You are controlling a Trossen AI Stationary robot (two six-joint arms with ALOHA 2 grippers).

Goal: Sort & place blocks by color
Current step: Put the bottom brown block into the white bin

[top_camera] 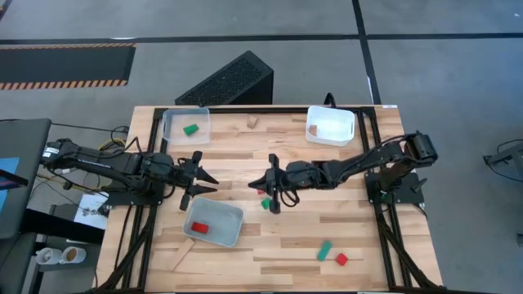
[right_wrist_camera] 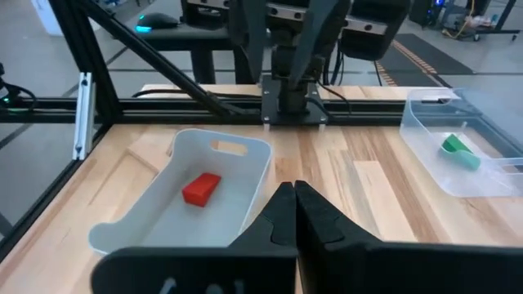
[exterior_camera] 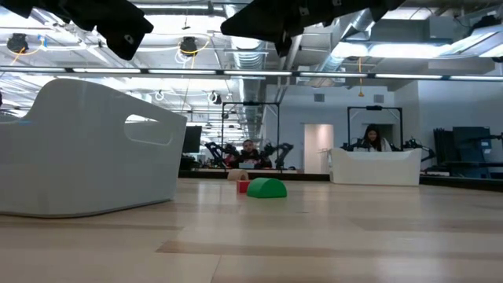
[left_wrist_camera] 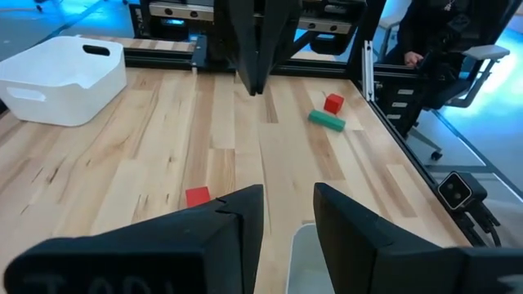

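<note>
My left gripper (top_camera: 209, 184) (left_wrist_camera: 288, 214) hangs open above the table, just past the far rim of a grey tray (top_camera: 214, 222) holding a red block (top_camera: 200, 228) (right_wrist_camera: 201, 188). Facing it, my right gripper (top_camera: 255, 186) (right_wrist_camera: 294, 204) is shut on nothing, above mid-table. Below it a red block (top_camera: 261, 193) (left_wrist_camera: 197, 196) and a green block (top_camera: 265, 204) (exterior_camera: 266, 189) lie on the table. Another green block (top_camera: 324, 250) (left_wrist_camera: 327, 120) and red block (top_camera: 341, 259) (left_wrist_camera: 333, 103) lie near the front right. A green block (top_camera: 190, 129) (right_wrist_camera: 458, 149) lies in the translucent tray (top_camera: 186, 124).
A white tray (top_camera: 331, 124) (left_wrist_camera: 65, 77) stands at the far right. A small plain wood block (top_camera: 253, 122) lies at the far edge, and a wood bar (top_camera: 181, 257) near the front left. A black frame (top_camera: 384, 220) borders the table.
</note>
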